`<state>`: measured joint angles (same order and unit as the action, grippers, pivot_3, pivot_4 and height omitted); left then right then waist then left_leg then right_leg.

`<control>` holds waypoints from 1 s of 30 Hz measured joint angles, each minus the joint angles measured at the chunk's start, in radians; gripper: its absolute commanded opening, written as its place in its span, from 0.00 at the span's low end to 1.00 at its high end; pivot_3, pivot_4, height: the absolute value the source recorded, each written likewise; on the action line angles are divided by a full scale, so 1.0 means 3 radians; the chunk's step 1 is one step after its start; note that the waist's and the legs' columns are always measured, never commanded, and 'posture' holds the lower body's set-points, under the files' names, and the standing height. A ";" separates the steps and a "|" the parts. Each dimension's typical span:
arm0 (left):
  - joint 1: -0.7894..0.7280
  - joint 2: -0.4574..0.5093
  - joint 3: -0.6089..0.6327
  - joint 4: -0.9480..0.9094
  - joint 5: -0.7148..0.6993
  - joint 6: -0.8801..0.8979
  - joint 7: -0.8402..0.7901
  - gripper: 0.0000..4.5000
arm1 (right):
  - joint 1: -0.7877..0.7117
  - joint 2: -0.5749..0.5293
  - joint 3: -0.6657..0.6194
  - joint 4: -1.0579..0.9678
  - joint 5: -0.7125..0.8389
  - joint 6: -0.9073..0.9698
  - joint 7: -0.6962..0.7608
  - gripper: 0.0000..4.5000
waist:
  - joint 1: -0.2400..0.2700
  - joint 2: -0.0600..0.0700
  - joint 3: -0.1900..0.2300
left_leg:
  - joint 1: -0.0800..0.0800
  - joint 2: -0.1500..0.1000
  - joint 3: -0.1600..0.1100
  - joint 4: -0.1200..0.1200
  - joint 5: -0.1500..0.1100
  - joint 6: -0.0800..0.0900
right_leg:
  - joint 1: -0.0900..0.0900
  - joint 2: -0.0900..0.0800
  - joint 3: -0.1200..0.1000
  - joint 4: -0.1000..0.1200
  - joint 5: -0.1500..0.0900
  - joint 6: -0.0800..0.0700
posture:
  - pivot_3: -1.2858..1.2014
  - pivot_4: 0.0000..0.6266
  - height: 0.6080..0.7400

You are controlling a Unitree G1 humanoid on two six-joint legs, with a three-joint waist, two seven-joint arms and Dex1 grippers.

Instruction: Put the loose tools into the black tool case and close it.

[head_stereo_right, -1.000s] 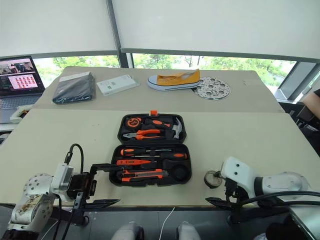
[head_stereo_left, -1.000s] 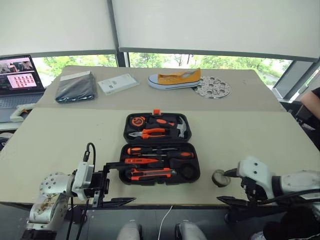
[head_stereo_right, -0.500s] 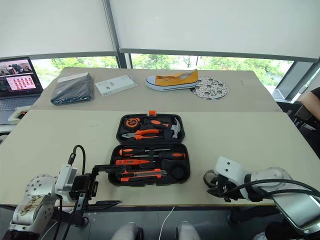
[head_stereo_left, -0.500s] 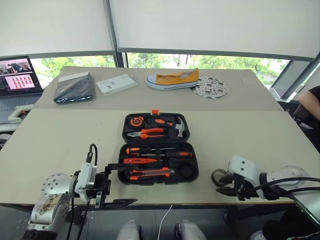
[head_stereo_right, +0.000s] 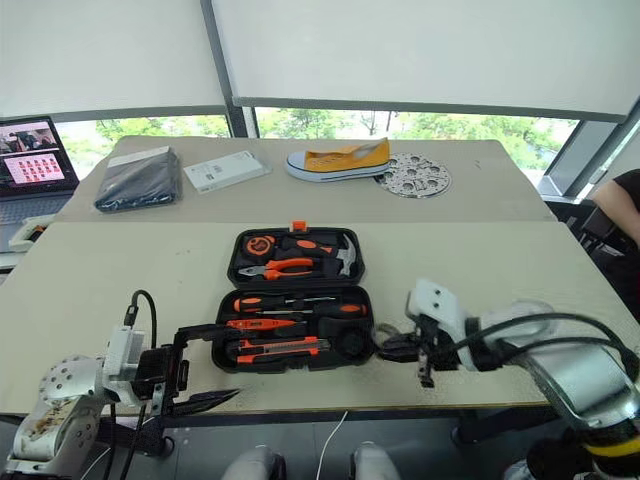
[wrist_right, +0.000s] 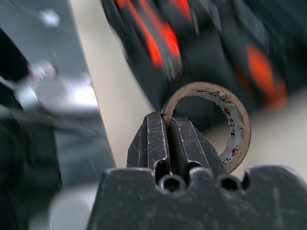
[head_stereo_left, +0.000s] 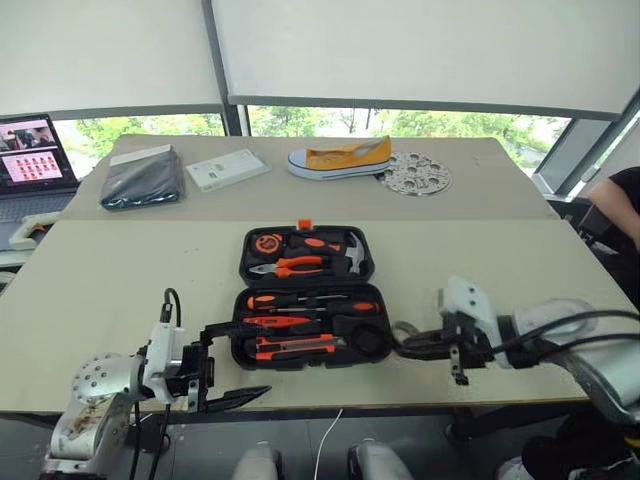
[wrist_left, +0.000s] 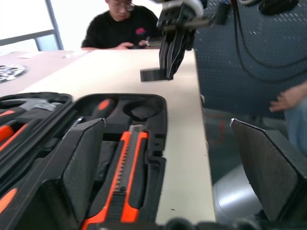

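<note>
The small tan tape roll (wrist_right: 218, 122) is pinched by its wall in the right hand (head_stereo_left: 410, 347), beside the open black plastic tool case (head_stereo_left: 305, 285), presumably for its round slot. The left hand (head_stereo_left: 232, 362) is held wide at the case's other end.

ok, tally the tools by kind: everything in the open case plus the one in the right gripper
black-and-orange screwdrivers: 2
orange tester screwdriver: 1
utility knife: 1
pliers: 1
hammer: 1
tape measure: 1
tape roll, pinched in the right gripper: 1
Total: 8
</note>
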<state>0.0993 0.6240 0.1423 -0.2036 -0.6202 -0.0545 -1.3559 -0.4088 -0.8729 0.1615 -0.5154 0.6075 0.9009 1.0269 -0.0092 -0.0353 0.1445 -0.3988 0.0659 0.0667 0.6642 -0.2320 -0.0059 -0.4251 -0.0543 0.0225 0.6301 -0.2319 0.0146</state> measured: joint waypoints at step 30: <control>0.0046 0.0092 0.0193 0.0114 0.0096 0.0177 0.0338 1.00 | -0.0303 0.0212 0.0131 0.0316 -0.0088 0.0346 0.0005 0.66 | 0.0023 -0.0003 0.0002 | -0.0020 -0.0006 -0.0002 0.0000 0.0000 0.0001 | -0.0014 -0.0007 -0.0008 -0.0002 0.0014 -0.0019 | 0.52 0.24 1.00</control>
<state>0.1130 0.6517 0.2000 -0.1694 -0.5915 -0.0014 -1.2545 -0.4998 -0.8093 0.2007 -0.4205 0.5811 1.0046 1.0285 -0.0023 -0.0362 0.1450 -0.4048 0.0642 0.0660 0.6642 -0.2321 -0.0057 -0.4292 -0.0563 0.0200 0.6296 -0.2277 0.0090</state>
